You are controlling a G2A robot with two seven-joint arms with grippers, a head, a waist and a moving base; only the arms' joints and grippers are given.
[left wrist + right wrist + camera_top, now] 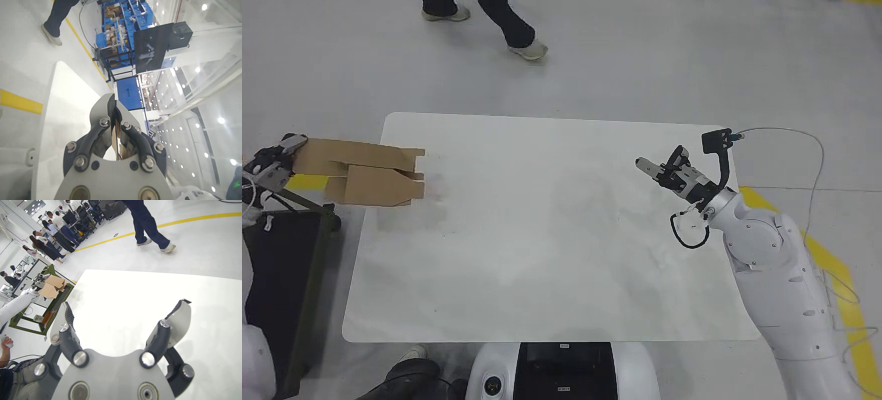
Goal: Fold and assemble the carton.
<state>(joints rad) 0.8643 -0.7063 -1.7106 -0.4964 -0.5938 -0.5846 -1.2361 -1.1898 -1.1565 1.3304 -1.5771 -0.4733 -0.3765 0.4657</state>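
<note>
Brown carton (pixel 367 172): clamping it in left end effector (pixel 113 102) at the surface's (pixel 542 260) far-left corner; holding right end effector (pixel 124 305) wide, empty, above it.

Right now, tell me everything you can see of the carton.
The carton is a flat blank of plain brown cardboard, not yet folded, with slotted flaps at its end toward the middle of the table. It lies roughly level over the table's far left corner, its other end past the edge. The left gripper is shut on that outer end. The carton is held clear of the table.
</note>
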